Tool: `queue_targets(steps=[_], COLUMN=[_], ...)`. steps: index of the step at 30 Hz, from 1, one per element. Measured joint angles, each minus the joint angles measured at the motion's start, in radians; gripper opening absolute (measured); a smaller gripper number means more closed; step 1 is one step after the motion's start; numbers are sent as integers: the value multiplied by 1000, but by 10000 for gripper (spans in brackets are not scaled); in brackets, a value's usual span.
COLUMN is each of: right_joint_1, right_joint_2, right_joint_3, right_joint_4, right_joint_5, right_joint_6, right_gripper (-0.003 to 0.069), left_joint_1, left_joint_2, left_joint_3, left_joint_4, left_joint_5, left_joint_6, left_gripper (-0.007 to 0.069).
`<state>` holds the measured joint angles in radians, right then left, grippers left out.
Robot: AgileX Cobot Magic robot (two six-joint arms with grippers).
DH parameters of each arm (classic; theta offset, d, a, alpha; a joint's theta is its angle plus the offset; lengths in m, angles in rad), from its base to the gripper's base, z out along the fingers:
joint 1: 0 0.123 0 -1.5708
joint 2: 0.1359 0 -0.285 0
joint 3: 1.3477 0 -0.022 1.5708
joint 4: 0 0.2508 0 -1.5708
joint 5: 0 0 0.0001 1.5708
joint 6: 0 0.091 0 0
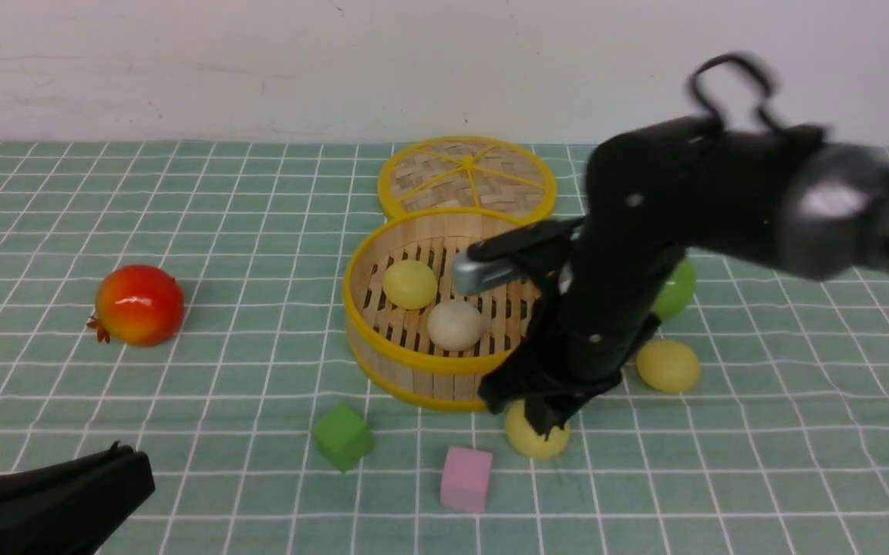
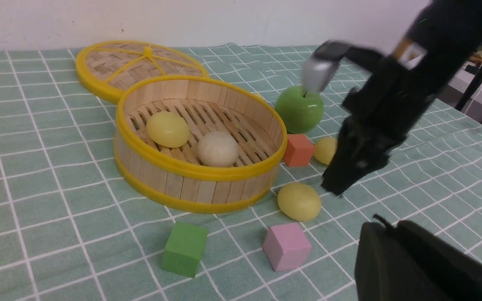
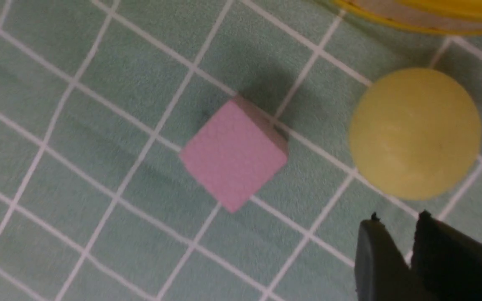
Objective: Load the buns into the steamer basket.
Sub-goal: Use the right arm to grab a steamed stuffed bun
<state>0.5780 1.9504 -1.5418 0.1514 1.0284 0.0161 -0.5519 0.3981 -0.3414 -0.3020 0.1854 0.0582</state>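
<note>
While the right gripper [image 3: 399,221] hangs low over the cloth [image 1: 259,231], fingers slightly parted and nothing between them, the front bun [image 1: 530,445] lies just beside its tips. This bun is on the cloth, near the basket [image 1: 382,351] wall. A pink cube [image 1: 466,478] sits near that bun on its left. A green cube [image 1: 342,437] is further left, and both cubes are in front of the basket. On the basket's right, an orange cube [image 2: 298,149] stands just beside the wall. The right bun [image 1: 668,365] is just beside the cube, and a green apple [image 2: 299,109] is behind them. The right arm crosses over this cluster and hides the orange cube in the front view. A red fruit [image 1: 139,304] lies well apart on the left.

The basket stands upright and open. Inside, the yellow bun [image 1: 409,284] rests toward the back left and the beige bun [image 1: 454,324] nearer the front, close together. The right part of the slatted floor is bare. The lid [image 1: 466,173] lies flat just behind the basket.

The left gripper [image 1: 124,466] sits at the near left edge, fingers pressed together, empty. Open cloth spreads left of the basket as far as the red fruit, and along the near right past the right bun.
</note>
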Motion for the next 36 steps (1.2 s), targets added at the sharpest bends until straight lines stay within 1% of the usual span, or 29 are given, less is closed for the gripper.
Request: queue_targets(steps=[3, 4, 5, 8, 12, 16, 21, 24, 30, 33, 36], right_joint_1=[2, 2, 2, 2, -2, -24, -38, -38, -38, -38, -38], right_joint_2=[64, 67, 70, 67, 66, 76, 93, 95, 105, 105, 105], right_joint_3=[-44, -48, -57, -63, -64, -61, -60, -60, -60, -60, -60], right_joint_4=[0, 0, 0, -12, -53, -57, -20, -19, -79, -81, -81], right_joint_5=[11, 10, 9, 7, 5, -20, -80, -90, -82, -81, -79], right_joint_6=[0, 0, 0, 2, 43, 74, 77, 80, 109, 110, 110], right_gripper=[240, 248, 272, 288, 290, 290, 291, 291, 293, 293, 271], left_joint_1=[0, 0, 0, 0, 0, 0, 0, 0, 0, 0, 0], left_joint_2=[0, 0, 0, 0, 0, 0, 0, 0, 0, 0, 0], left_joint_3=[0, 0, 0, 0, 0, 0, 0, 0, 0, 0, 0], left_joint_4=[0, 0, 0, 0, 0, 0, 0, 0, 0, 0, 0], left_joint_5=[0, 0, 0, 0, 0, 0, 0, 0, 0, 0, 0], left_joint_6=[0, 0, 0, 0, 0, 0, 0, 0, 0, 0, 0], left_gripper=[32, 33, 35, 38, 39, 39, 41, 43, 49, 49, 51])
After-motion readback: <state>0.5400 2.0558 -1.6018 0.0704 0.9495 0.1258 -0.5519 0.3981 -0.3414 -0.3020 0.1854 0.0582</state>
